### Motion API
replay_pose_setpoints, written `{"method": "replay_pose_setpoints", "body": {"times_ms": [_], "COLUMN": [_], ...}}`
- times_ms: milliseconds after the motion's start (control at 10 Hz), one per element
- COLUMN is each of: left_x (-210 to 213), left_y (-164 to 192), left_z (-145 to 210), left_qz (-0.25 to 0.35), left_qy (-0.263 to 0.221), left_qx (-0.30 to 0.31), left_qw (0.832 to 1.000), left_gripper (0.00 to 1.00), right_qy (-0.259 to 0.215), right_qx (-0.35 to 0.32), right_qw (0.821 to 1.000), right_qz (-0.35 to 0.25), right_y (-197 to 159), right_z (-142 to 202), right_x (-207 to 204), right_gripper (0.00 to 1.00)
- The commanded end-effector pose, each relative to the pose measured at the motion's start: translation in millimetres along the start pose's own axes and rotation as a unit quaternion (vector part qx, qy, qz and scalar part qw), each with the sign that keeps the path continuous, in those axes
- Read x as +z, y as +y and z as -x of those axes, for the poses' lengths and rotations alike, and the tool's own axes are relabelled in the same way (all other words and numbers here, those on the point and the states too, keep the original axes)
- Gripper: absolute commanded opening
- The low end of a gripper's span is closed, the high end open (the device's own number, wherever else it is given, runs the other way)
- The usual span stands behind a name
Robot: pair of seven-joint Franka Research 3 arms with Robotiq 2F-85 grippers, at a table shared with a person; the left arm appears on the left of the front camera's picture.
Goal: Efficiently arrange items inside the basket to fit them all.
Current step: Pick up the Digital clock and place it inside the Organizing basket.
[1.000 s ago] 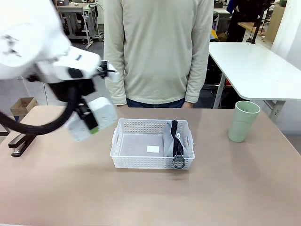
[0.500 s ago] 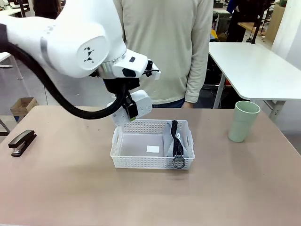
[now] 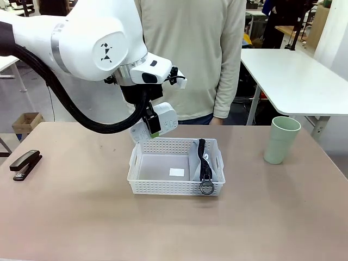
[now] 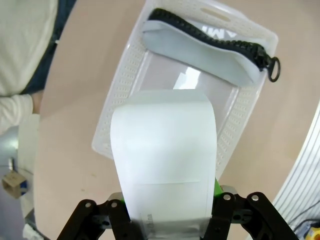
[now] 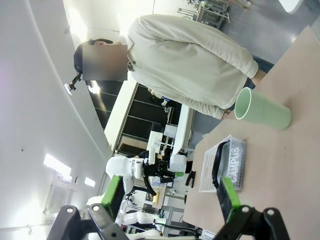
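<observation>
Now the left gripper point(image 3: 153, 128) hangs over the basket's point(image 3: 163, 186) far left corner, its fingers pinching the white boxy device point(image 3: 167, 116) by two sides. A second ago it carried the device just left of the basket, at about the same height as now; half a second ago it had nearly reached this corner. The basket, pouch, cup and stapler have not shifted.

Seen from the left wrist, the device point(image 4: 165, 150) juts out from the left gripper point(image 4: 167, 220) over the basket's point(image 4: 122, 85) near wall and open floor. The grey pouch point(image 4: 200, 50) stands on its edge along the basket's right wall, zipper up, its ring point(image 4: 273, 70) hanging over the front rim. Left of the pouch point(image 3: 196, 159) the basket's floor lies bare but for a small white label.

The stapler point(image 3: 24, 163) lies well left of the basket near the table edge; the green cup point(image 3: 281, 140) stands upright well to its right. A person point(image 3: 182, 54) stands just beyond the basket.

The right gripper point(image 5: 170, 200) holds its fingers spread, gripping nothing.
</observation>
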State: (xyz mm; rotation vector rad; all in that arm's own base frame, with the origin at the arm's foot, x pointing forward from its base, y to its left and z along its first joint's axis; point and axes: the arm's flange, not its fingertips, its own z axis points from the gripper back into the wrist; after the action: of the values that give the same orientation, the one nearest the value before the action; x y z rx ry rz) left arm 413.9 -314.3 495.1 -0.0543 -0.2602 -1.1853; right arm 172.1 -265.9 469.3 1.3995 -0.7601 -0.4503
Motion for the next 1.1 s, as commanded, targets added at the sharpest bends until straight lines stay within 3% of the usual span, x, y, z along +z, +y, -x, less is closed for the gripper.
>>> {"method": "replay_pose_setpoints", "body": {"times_ms": [0,400,700,1000], "left_x": [-24,-85,-126,-156], "left_y": [1,16,31,38], "left_z": [-7,-10,-17,-30], "left_qz": [0.022,0.085,0.117,0.132], "left_qy": [-0.001,-0.032,-0.033,0.003], "left_qx": [-0.047,-0.051,0.022,0.062], "left_qw": [0.999,0.995,0.992,0.989], "left_gripper": [0.54,0.54,0.54,0.54], "right_qy": [-0.007,-0.007,-0.007,-0.007], "right_qx": [0.014,0.014,0.014,0.014], "right_qw": [1.0,1.0,1.0,1.0], "right_qz": [-0.011,-0.011,-0.011,-0.011], "right_y": [2,2,2,2], "right_z": [-3,-3,-3,-3], "right_x": [-1,-1,-1,-1], "right_gripper": [1.0,1.0,1.0,1.0]}}
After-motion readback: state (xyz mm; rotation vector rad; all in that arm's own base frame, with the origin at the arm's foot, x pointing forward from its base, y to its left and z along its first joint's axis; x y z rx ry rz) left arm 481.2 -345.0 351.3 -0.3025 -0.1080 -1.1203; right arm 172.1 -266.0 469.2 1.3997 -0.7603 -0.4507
